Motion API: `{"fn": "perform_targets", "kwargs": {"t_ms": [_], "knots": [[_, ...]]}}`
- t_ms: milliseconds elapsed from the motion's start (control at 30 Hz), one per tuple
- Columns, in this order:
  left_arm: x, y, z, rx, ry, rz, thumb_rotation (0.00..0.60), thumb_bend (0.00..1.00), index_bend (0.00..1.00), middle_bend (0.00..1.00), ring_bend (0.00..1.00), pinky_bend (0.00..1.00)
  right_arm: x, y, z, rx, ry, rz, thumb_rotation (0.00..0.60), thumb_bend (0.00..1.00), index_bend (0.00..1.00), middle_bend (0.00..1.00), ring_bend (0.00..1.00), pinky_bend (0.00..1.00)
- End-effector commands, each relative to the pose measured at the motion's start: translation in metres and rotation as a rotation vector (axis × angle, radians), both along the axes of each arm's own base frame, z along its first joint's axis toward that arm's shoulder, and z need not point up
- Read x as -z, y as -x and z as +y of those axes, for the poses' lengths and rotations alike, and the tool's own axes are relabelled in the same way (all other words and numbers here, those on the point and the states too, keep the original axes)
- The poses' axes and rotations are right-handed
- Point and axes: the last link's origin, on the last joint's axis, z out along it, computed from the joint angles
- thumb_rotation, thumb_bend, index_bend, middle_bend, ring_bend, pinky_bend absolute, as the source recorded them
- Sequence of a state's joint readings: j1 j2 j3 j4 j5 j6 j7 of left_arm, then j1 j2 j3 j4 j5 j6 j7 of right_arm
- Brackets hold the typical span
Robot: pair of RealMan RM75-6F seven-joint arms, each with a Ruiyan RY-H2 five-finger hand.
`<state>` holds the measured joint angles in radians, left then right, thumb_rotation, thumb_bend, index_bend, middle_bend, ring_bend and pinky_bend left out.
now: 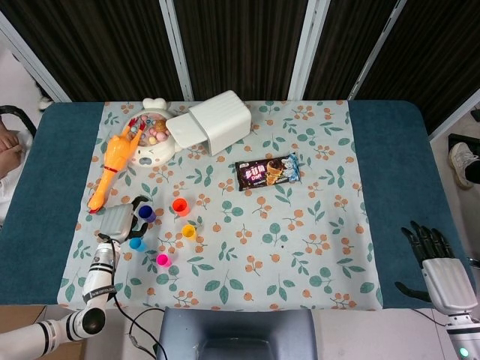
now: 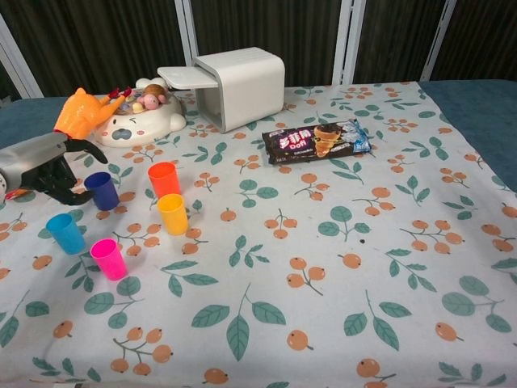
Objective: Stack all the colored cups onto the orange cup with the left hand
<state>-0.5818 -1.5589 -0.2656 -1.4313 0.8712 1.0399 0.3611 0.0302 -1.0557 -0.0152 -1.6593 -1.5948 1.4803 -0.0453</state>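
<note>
My cups, such as the orange cup [image 2: 164,179], look like smooth plastic; the floral tablecloth [image 2: 339,267] is matt cloth; the snack packet [image 2: 316,141] is glossy.

Unreadable print (Chinese characters) on snack packet [image 2: 317,141]

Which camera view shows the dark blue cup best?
The chest view: the dark blue cup shows large from the side, the left robot hand beside it. In the head view the cup is small, though in full view by the hand.
</note>
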Motion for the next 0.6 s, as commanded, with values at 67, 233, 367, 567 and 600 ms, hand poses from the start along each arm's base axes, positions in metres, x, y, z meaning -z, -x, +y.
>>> {"fn": "perform_targets", "kwargs": {"t_ms": [67, 233, 367, 567, 600], "knots": [[0.004, 0.004, 0.004, -0.012, -0.004, -0.001, 0.600, 0.36, 0.28, 1.00, 1.00, 1.00, -0.001, 0.000, 0.000, 0.000, 0.001, -0.001, 0.600, 0.21, 0.00, 0.00, 0.00, 0.00], [0.006, 0.006, 0.006, -0.011, -0.008, 0.005, 0.600, 0.35, 0.32, 1.00, 1.00, 1.00, -0.001, 0.001, -0.001, 0.003, 0.002, -0.001, 0.600, 0.20, 0.00, 0.00, 0.00, 0.00], [0.008, 0.006, 0.008, -0.012, -0.008, 0.001, 0.600, 0.35, 0.36, 1.00, 1.00, 1.00, -0.001, 0.000, 0.000, 0.002, 0.003, -0.002, 0.600, 0.21, 0.00, 0.00, 0.00, 0.00], [0.014, 0.006, 0.010, -0.017, -0.003, -0.010, 0.600, 0.35, 0.38, 1.00, 1.00, 1.00, -0.001, 0.000, 0.000, 0.002, 0.004, -0.006, 0.600, 0.20, 0.00, 0.00, 0.00, 0.00], [0.015, 0.006, 0.010, -0.017, -0.003, -0.014, 0.600, 0.35, 0.38, 1.00, 1.00, 1.00, -0.002, 0.000, 0.000, 0.002, 0.005, -0.007, 0.600, 0.21, 0.00, 0.00, 0.00, 0.00]]}}
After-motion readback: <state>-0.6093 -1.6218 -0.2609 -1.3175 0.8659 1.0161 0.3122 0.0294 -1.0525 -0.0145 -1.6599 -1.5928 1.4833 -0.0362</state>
